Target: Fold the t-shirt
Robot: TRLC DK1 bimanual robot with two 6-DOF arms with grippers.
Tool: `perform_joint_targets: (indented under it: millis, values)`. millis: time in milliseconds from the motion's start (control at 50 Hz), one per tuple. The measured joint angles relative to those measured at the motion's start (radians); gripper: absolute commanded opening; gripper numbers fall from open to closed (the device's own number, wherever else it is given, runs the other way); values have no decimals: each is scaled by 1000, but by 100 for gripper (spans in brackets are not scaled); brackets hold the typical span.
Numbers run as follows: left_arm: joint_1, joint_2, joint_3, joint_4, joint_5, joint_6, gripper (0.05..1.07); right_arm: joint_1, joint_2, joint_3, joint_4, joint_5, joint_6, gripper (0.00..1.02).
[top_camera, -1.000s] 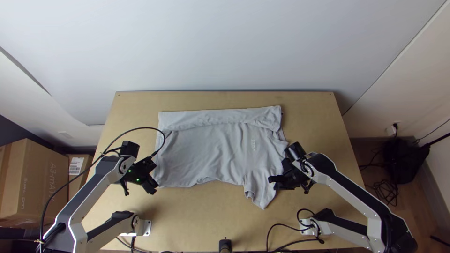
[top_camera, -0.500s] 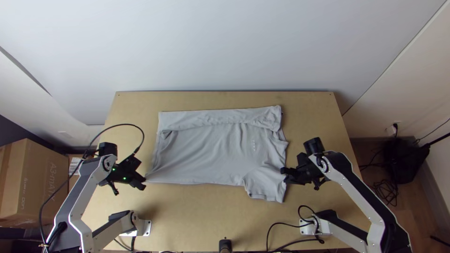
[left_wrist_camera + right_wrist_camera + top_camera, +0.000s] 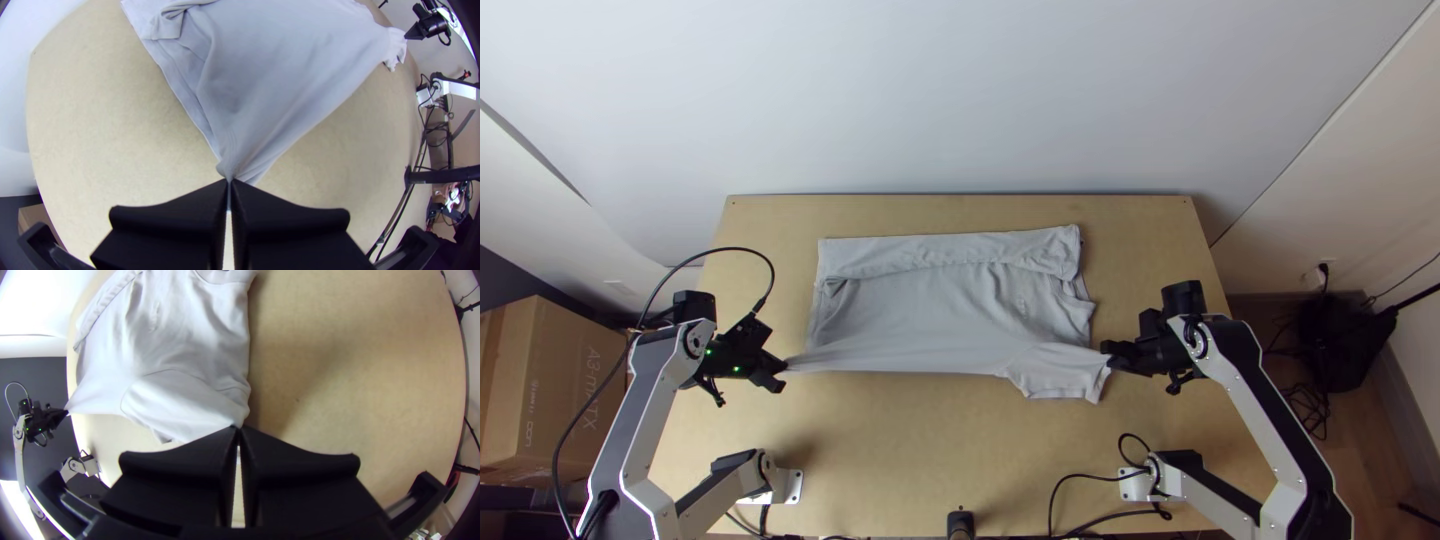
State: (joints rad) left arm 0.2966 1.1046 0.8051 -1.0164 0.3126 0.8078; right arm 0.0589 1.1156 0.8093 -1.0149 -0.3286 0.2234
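The light grey t-shirt (image 3: 930, 310) lies across the table with its far side folded over in a long strip. Its near edge is stretched taut between my grippers. My left gripper (image 3: 782, 367) is at the shirt's near left corner; in the left wrist view this gripper (image 3: 229, 182) is shut on gathered cloth of the t-shirt (image 3: 280, 65). At the near right, by the sleeve, stands my right gripper (image 3: 1107, 356). The right wrist view has that gripper (image 3: 238, 429) shut on the sleeve's edge of the t-shirt (image 3: 175, 400).
Bare wood of the table (image 3: 900, 450) extends in front of the shirt. A small black device (image 3: 961, 524) stands at the near edge, with cables (image 3: 1080, 482) by the right arm's base. A cardboard box (image 3: 555, 390) is beyond the table's left side.
Both grippers have moved outward and up the picture, away from the near edge. The shirt's near edge has come along, drawn from loose and wavy to straight and taut.
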Motion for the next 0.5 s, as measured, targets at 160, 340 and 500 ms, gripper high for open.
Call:
perform_joint_targets:
  millis: [160,340,500]
  values:
    - [-16,-2,48,-6,29,-50,8,8,-14,55,-7,0,-9,2]
    - [-46,7,119,92,35,-145,8,37,4,127,15,3,-8,2]
    - [-61,75,207,154,36,-218,8,60,80,174,62,7,-8,2]
